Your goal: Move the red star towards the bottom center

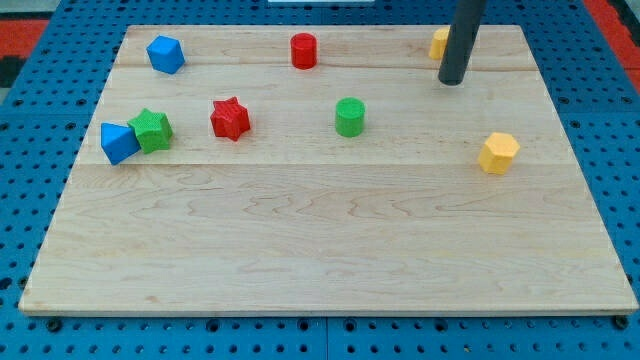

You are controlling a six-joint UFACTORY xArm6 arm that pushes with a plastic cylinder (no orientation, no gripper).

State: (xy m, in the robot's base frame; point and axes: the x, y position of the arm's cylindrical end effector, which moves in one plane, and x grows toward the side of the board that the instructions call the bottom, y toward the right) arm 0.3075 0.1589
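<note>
The red star (230, 118) lies on the wooden board (330, 250), left of centre in the upper half. My tip (452, 81) rests at the view's upper right, far to the right of the star and not touching it. The rod partly hides a yellow block (439, 42) just to its upper left.
A green star (152, 130) touches a blue block (119, 143) at the left. A blue block (165, 54) sits at the top left, a red cylinder (304, 50) at top centre, a green cylinder (350, 117) at centre, a yellow hexagon block (498, 153) at the right.
</note>
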